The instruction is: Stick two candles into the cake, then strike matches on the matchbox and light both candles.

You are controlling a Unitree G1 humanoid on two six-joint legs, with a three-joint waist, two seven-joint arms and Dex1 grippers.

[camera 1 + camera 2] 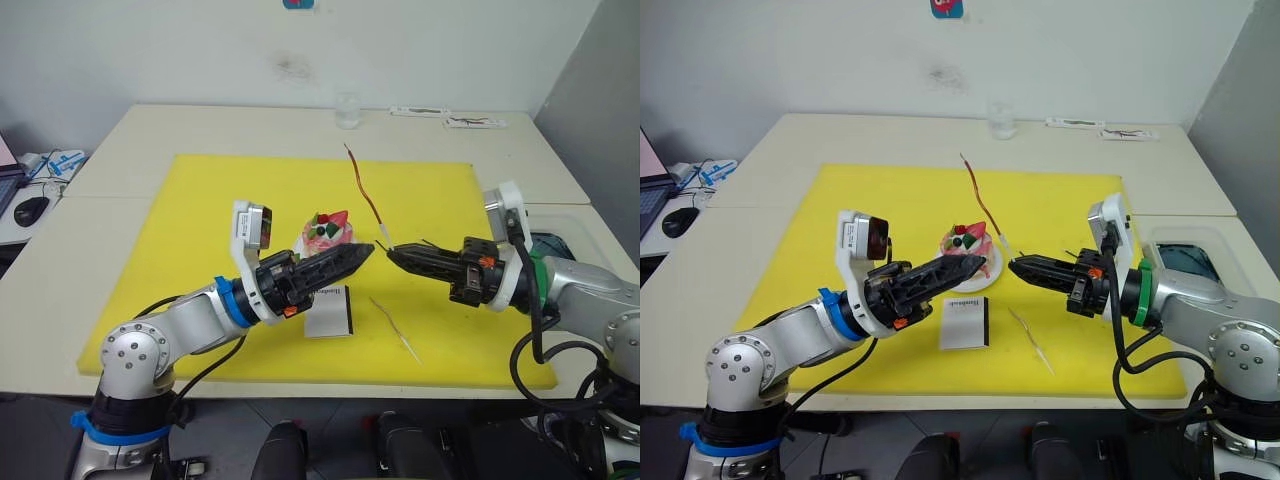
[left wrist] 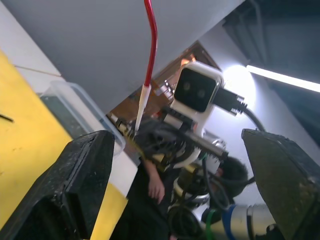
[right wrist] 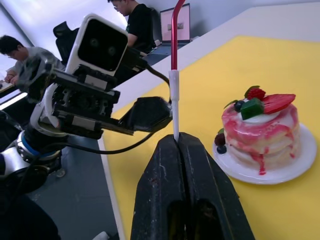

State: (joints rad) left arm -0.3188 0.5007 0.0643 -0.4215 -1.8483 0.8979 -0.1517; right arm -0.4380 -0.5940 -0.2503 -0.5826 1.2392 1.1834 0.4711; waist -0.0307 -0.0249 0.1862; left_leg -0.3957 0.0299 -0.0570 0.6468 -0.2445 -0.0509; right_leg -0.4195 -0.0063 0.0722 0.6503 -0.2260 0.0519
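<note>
Right gripper [image 1: 1014, 265]: fingers pressed together on the pale lower end of one candle [image 1: 978, 197], which rises up and back from the tips over the yellow mat [image 1: 840, 220]. The right wrist view confirms the pinch: the pale end sits right between the closed fingers [image 3: 200, 165].

Left gripper [image 1: 980, 263]: fingers spread and holding nothing. It hovers just in front of the cake [image 1: 965, 246], tips pointing toward the right gripper, the two close together but apart.

Cake: on its small white plate near the middle of the mat, topped with a strawberry and dark berries. No candle stands in it.

Second candle [image 1: 1030, 338]: seems to be the thin pale stick lying flat on the mat, near the front edge, to the right of the matchbox [image 1: 965, 322]. Its colour is hard to make out.

Matchbox: flat on the mat just in front of the cake, untouched. A short dark stick [image 1: 432, 244] lies on the mat behind the right gripper, likely a match; too small to be sure.

A clear glass [image 1: 1001, 118] stands at the back of the bench [image 1: 770, 160].

Progress, as judged: early. One candle is lifted, none planted, none lit. Left to do: plant both candles, strike matches, light both.
</note>
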